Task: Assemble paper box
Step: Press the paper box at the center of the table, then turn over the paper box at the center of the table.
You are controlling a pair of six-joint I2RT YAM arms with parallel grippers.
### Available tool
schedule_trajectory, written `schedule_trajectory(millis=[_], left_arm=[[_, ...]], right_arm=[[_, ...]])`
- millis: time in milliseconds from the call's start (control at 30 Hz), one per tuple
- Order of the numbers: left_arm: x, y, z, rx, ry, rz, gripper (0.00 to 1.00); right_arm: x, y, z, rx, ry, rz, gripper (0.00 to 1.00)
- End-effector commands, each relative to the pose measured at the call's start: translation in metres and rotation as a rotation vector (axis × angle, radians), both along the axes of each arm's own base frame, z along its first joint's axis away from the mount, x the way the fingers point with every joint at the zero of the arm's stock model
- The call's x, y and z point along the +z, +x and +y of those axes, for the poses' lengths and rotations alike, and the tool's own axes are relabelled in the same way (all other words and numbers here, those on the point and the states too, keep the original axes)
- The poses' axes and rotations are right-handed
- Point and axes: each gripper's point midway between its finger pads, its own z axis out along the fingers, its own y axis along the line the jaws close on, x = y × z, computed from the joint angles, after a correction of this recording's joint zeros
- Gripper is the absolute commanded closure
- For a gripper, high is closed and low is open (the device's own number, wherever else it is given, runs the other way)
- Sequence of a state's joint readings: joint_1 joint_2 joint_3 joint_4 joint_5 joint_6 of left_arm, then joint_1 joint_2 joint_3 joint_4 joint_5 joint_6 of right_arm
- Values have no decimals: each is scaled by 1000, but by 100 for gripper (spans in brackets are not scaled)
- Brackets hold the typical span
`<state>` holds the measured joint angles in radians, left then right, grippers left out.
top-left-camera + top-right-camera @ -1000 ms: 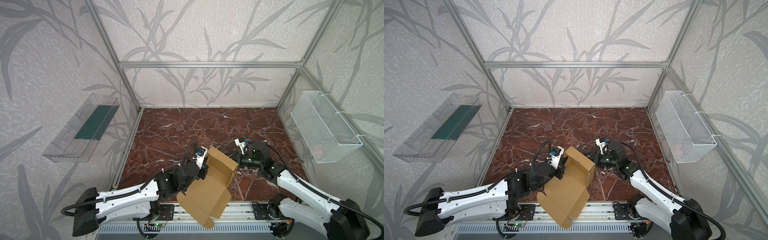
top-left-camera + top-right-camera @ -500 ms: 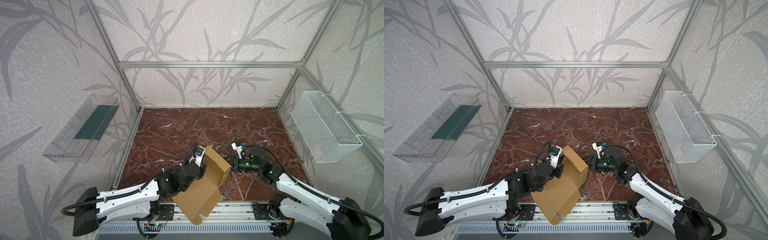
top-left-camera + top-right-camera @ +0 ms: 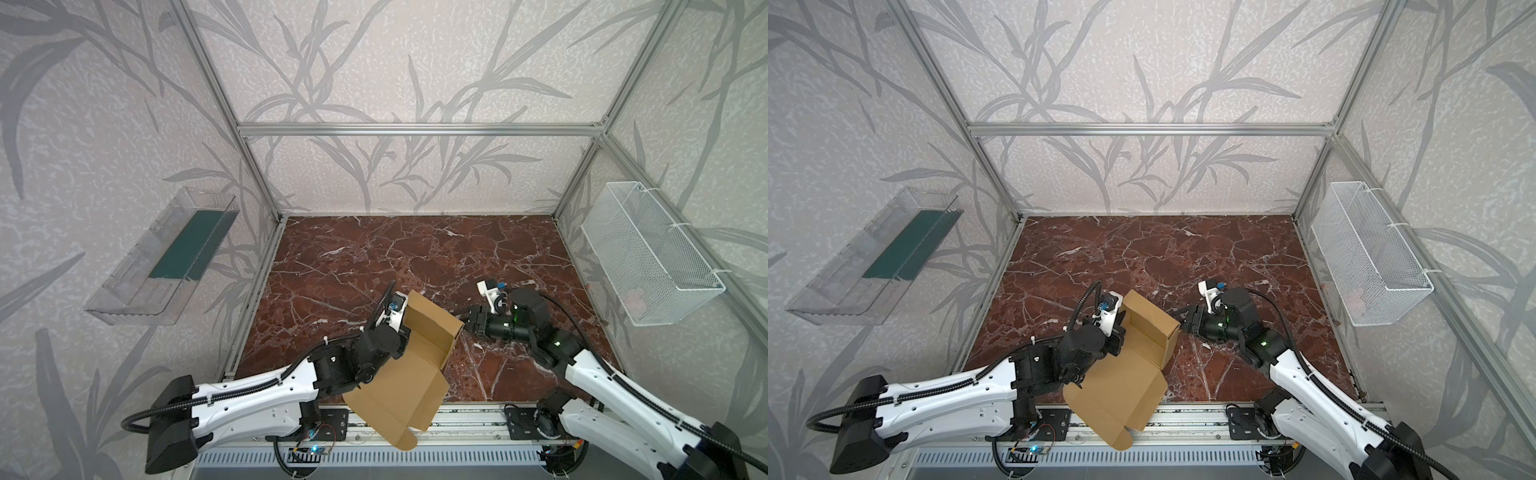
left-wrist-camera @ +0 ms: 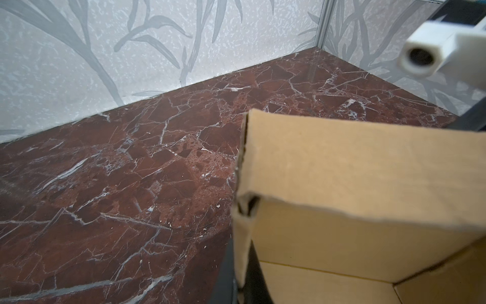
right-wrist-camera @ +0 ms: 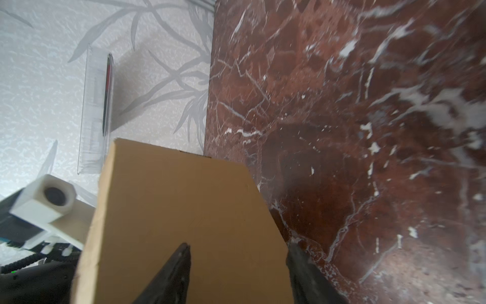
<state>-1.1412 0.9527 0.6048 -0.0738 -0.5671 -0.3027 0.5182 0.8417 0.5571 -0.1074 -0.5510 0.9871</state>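
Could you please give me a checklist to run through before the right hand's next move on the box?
1. Left hand shut on the box wall: ok.
2. Right hand open: ok.
3. Right hand at the box's opposite wall: ok, one finger lies over the panel, the other past its edge.
4. Wall truly between those fingers: cannot tell.
5. Lid closed: not ok, it hangs open over the front rail.
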Motion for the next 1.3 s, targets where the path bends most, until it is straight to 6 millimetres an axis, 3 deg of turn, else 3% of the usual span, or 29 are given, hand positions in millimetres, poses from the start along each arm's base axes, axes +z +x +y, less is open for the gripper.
schedule_trajectory(millis=[0, 300, 633, 967, 1100, 1267], left_arm=[[0, 4, 12, 51, -15, 25, 100], [-23, 9, 24, 125, 25, 124, 100], [-44, 12, 34, 166, 32, 197, 100], [-71, 18, 24, 154, 66, 332, 100], [-80, 23, 17, 138, 117, 396, 90], [-80, 30, 9, 120, 150, 449, 84]], right_arm=[[8, 1, -23, -37, -88, -27, 40], [29, 4, -42, -58, -226, -116, 39], [26, 3, -40, -43, -226, -112, 39], [20, 1, -36, -22, -211, -92, 38], [15, -2, -38, -11, -235, -83, 38], [7, -4, -41, 1, -274, -70, 38]])
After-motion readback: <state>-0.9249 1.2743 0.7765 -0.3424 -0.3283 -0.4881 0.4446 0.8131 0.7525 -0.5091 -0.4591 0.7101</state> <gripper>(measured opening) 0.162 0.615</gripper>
